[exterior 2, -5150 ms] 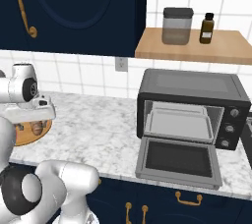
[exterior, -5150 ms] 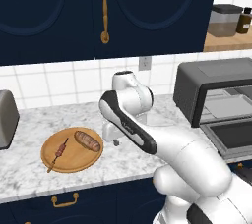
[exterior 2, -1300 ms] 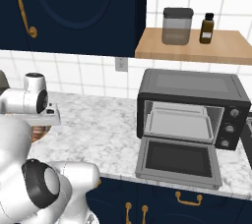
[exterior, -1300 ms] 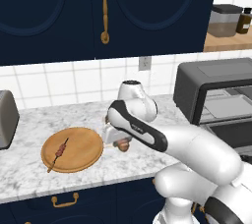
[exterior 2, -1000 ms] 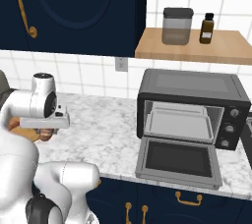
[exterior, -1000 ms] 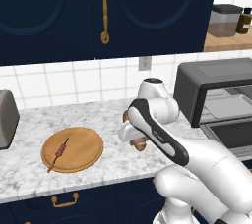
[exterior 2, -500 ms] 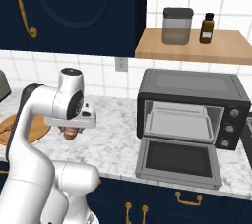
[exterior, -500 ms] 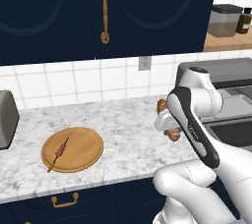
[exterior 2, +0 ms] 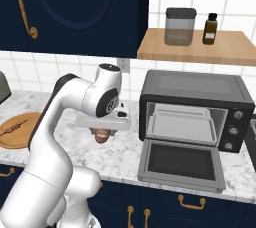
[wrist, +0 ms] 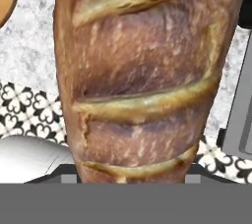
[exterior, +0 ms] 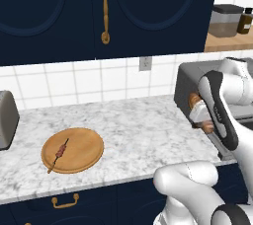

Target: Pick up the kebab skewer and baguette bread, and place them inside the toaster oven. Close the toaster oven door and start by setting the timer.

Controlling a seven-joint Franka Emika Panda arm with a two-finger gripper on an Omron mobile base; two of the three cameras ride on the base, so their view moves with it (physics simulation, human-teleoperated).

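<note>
My gripper is shut on the baguette bread, a golden-brown scored loaf held above the marble counter just left of the toaster oven. The hand view looks straight onto the baguette bread, with the grey gripper showing in front of its lower end. In the left base view the gripper hangs in front of the toaster oven, and the loaf's end pokes out. The toaster oven door lies folded down, open, with the rack visible inside. The kebab skewer lies on the round wooden board.
A silver pop-up toaster stands at the counter's far left. A wooden shelf above the oven carries a jar and a dark bottle. Dark blue cabinets hang overhead. Bare marble counter lies between board and oven.
The arm has swung right, carrying the baguette bread from near the wooden board across the counter to just beside the open toaster oven. The skewer and board stayed put.
</note>
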